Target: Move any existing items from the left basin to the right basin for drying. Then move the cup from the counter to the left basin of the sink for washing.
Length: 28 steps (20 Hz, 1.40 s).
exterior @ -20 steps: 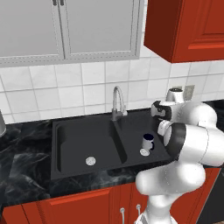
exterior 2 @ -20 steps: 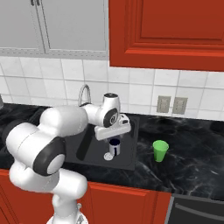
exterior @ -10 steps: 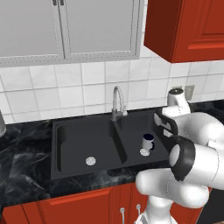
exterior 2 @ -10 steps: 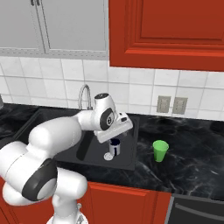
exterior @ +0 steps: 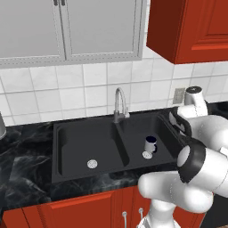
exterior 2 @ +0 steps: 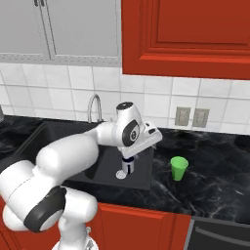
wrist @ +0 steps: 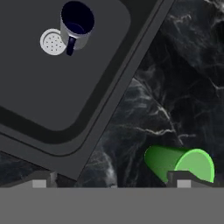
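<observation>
Your arm bends up from the base, folds at a large dark elbow joint, and reaches forward over the right side of the sink (exterior: 62, 133). In the right base view the wrist sits above the edge where the right basin (exterior 2: 110, 168) meets the counter (exterior 2: 215, 166), with the flat white hand angled toward the green cup (exterior 2: 178, 168). In the left base view the arm's upper links cover the counter to the right of the sink.

Your gripper (wrist: 111, 183) is spread wide and holds nothing. In the hand view its two fingertips rise well apart at the bottom edge; one fingertip (wrist: 183, 180) overlaps the lower edge of the green cup (wrist: 179, 164), while the other stands over the sink's rim. That fingertip does not touch the cup, as the gap in the right base view shows.

The green cup stands upright on the counter, to the right of the sink and clear of its rim. The white mug (exterior: 150, 144) with the dark blue inside stands upright in the right basin (exterior: 167, 133), just beside the round silver drain (exterior: 146, 155); in the hand view the mug (wrist: 75, 25) has its handle turned toward the bottom of the picture. The left basin (exterior: 75, 151) shows its own drain (exterior: 92, 164) on a bare floor. The faucet (exterior: 119, 103) rises behind the divider between the two basins.
</observation>
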Available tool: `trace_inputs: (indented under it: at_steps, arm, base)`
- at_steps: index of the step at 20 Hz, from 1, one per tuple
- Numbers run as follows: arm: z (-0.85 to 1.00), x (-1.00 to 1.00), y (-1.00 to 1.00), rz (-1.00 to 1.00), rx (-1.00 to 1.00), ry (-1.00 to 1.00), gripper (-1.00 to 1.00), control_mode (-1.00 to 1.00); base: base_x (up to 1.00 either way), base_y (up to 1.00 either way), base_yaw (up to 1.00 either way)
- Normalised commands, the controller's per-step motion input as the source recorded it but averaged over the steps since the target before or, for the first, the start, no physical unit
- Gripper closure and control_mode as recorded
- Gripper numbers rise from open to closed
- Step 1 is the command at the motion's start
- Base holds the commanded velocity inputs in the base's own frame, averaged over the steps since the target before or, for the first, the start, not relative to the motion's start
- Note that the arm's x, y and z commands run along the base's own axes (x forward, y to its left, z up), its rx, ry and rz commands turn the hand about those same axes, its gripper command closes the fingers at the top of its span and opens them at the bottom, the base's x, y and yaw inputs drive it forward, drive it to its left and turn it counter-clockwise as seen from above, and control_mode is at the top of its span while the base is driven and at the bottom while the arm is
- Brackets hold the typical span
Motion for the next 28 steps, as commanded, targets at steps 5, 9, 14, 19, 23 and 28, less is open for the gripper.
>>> trace_inputs:
  at_steps: [5,9,14,19,23,28]
  arm:
    - [0.04,0.0,-0.56,0.0,0.0,0.01,-1.0,-1.0]
    - [-0.07,0.0,-0.18,-0.07,0.0,0.0,-1.0,-1.0]
    - [-0.14,0.0,-0.08,-0.06,-0.02,0.0,-1.0,-1.0]
    - [-0.18,0.0,-0.15,-0.07,-0.01,0.0,-1.0,-1.0]
    - [-0.2,0.0,-0.21,-0.07,-0.01,0.0,-1.0,-1.0]
    - [-0.23,0.0,-0.23,-0.05,0.0,0.0,-1.0,-1.0]
  base:
    - [0.0,0.0,0.0]
    - [0.0,0.0,0.0]
    - [0.0,0.0,0.0]
    - [0.0,0.0,0.0]
    - [0.0,0.0,0.0]
    - [0.0,0.0,0.0]
